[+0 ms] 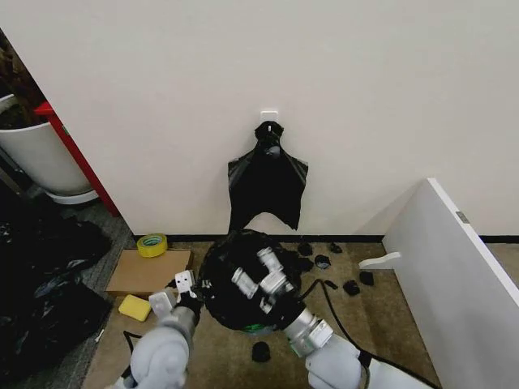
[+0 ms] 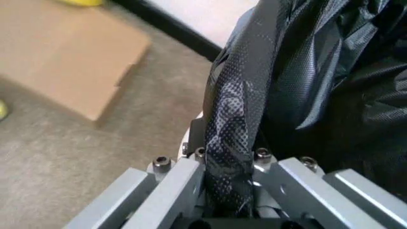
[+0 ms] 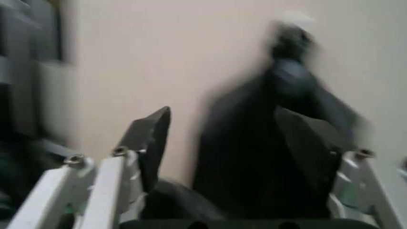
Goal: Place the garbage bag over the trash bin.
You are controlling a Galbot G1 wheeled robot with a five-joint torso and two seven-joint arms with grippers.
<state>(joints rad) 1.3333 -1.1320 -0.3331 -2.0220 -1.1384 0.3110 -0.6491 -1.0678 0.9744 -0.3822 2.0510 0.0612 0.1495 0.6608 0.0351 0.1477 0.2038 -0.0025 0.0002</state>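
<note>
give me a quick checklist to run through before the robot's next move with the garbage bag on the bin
1. Left gripper pinching the garbage bag: ok, a fold is clamped between its fingers.
2. Right gripper free: ok, open, nothing between its fingers, above the bag.
3. Bag covering the trash bin: ok, only a greenish bit of base shows in the head view.
4. Bag seated evenly around the rim: cannot tell.
5. Floor nearby: not ok, black scraps lie close.

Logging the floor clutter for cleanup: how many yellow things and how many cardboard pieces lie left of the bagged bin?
Yellow: 2, the tape roll and the sponge.
Cardboard: 1, the flat cardboard sheet.
Total: 3.
</note>
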